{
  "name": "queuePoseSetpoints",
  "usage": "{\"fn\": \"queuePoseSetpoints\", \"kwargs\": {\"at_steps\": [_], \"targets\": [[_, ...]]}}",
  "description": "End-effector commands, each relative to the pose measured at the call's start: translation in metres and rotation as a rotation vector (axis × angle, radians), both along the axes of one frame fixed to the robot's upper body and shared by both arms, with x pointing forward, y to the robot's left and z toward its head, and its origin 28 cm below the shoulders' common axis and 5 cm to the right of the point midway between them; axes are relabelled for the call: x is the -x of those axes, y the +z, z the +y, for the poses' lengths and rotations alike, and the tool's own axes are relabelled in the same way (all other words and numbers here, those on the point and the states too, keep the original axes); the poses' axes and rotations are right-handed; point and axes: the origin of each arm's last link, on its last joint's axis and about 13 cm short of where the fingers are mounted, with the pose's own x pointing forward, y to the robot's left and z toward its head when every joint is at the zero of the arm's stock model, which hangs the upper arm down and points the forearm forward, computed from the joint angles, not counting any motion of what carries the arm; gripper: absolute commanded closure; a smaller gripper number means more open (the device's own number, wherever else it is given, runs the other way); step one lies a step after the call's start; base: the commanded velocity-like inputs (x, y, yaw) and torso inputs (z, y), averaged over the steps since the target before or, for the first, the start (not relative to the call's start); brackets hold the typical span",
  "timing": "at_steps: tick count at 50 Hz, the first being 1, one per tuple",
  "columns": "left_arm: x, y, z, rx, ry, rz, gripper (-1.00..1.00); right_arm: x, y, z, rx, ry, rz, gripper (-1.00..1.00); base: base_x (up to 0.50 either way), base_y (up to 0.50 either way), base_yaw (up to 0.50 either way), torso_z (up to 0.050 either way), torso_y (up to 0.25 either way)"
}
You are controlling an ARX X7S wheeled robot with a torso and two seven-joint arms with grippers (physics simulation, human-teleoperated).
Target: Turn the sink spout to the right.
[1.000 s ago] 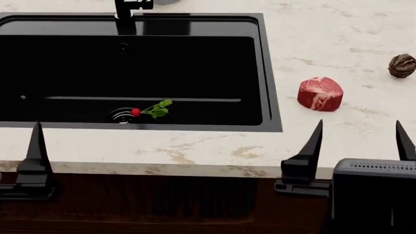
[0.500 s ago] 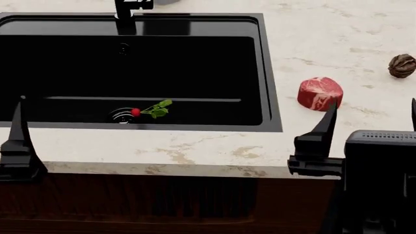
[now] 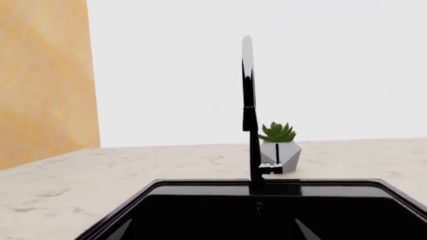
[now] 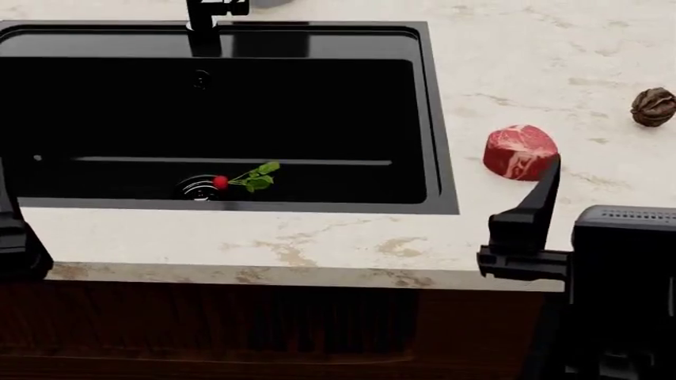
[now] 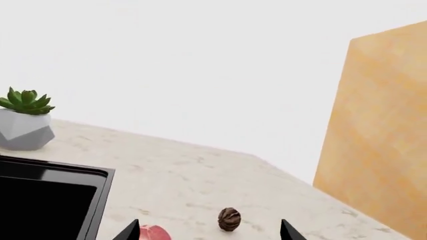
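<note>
The sink spout (image 3: pixel 248 105) is a tall slim black tube rising from the far rim of the black sink (image 3: pixel 200 184); only its base (image 4: pixel 203 22) shows at the top of the head view. The sink (image 4: pixel 442 119) fills that view's left. My left gripper (image 3: pixel 212 236) is open and empty, aimed across the basin at the spout from well short of it. One of its fingers (image 4: pixel 11 229) stands at the counter's front edge, far left. My right gripper (image 5: pixel 210 233) is open and empty over the counter, and one of its fingers (image 4: pixel 546 190) stands right of the sink.
A radish (image 4: pixel 241 180) lies by the drain (image 4: pixel 196 188) in the basin. A chunk of raw meat (image 4: pixel 518 151) and a walnut (image 4: pixel 653 106) lie on the marble counter to the right. A potted succulent (image 3: pixel 279 149) stands behind the spout. Wooden side panels (image 3: pixel 43 80) flank the counter.
Both grippers have moved forward and outward: the left finger slid to the frame's left edge, the right finger toward the meat, its partner leaving the frame.
</note>
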Motion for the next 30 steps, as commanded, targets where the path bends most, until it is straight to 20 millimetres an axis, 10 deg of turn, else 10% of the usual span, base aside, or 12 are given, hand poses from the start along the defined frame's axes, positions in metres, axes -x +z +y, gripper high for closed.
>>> {"fn": "queuePoseSetpoints", "kwargs": {"at_steps": [1, 30], "targets": [[0.0015, 0.0028, 0.0009, 0.005, -0.004, -0.011, -1.00, 0.0022, 0.0032, -0.0002, 0.005, 0.008, -0.022, -1.00, 0.00, 0.00, 0.00, 0.000, 0.000], [0.0022, 0.0088, 0.0006, 0.000, -0.028, -0.038, -1.00, 0.0042, -0.0023, 0.0009, -0.002, 0.021, -0.007, -1.00, 0.05, 0.34, 0.00, 0.000, 0.000]]}}
